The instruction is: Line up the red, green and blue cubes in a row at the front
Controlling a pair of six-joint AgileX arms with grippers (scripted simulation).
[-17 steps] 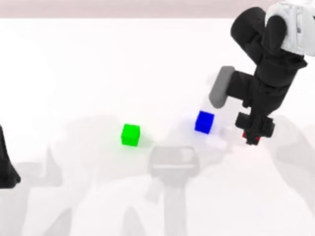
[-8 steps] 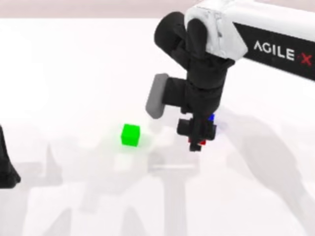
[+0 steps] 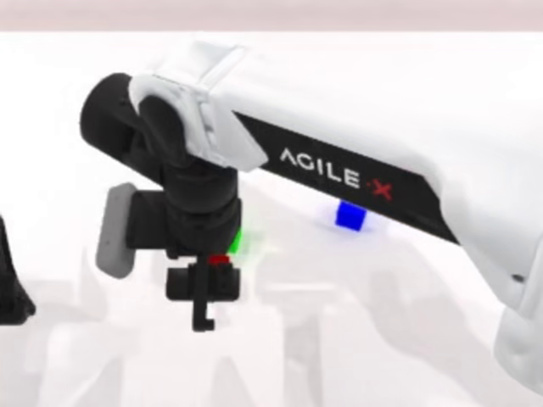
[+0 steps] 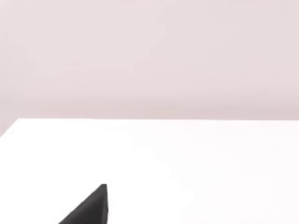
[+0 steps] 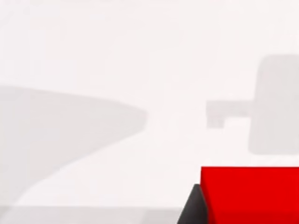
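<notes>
From above, three cubes show, one of each colour. The red cube point(image 3: 219, 259) sits pinched in the right gripper point(image 3: 204, 292), just above its fingers. The green cube point(image 3: 237, 240) peeks out beside the wrist, mostly hidden by it. The blue cube point(image 3: 349, 216) lies well off to the right, half under the forearm. The left gripper point(image 3: 13, 292) is parked at the table's point(image 3: 407, 339) left edge; its fingers cannot be told.

Left wrist view: bare table point(image 4: 196, 177), one dark fingertip corner.

Right wrist view: one red cube point(image 5: 250, 193) against a dark finger point(image 5: 191, 210).

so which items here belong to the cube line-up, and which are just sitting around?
Job:
- red cube, in the right gripper
- green cube, mostly hidden under that arm
- blue cube

Not in play:
- table
- left arm, parked at the left edge
</notes>
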